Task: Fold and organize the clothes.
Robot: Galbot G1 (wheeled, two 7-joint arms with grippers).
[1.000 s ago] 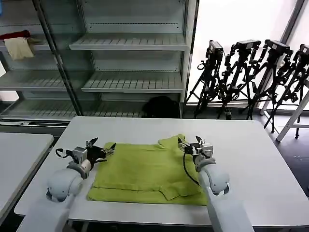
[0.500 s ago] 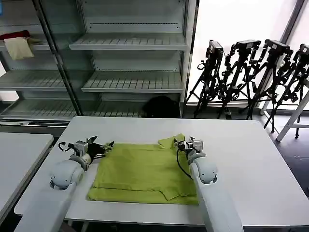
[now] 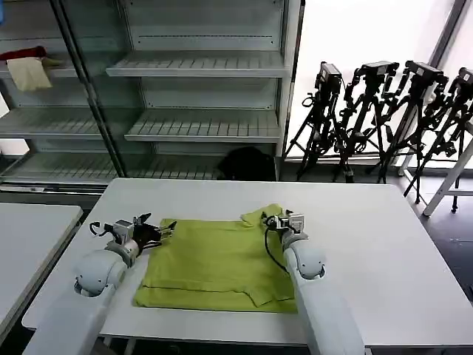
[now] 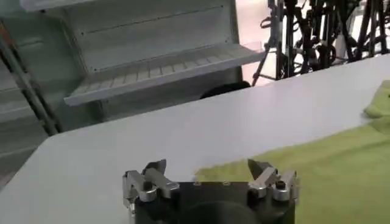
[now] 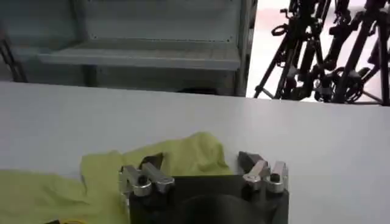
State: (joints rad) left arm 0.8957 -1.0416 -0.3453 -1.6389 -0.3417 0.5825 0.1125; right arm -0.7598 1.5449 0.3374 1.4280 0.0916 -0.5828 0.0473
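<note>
While the T-shirt (image 3: 222,262) lies flat on the bench (image 3: 384,244) in the head view, the left end effector (image 3: 161,231) hovers spread at its far left corner and the right end effector (image 3: 275,220) at the bunched far right sleeve. The left wrist view shows the left end effector (image 4: 210,170) gaping over the hem. The right wrist view shows the right end effector (image 5: 201,164) gaping above the sleeve. Soft and light, the fabric should pinch easily at corners, though it may sag.

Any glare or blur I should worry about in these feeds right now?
Head view: the window behind the tripods is blown out white, but the T-shirt and table are evenly lit with soft shadows. Left wrist view: the shelf looks soft and the left gripper sharp. Right wrist view: bright backlight behind the tripods.
</note>
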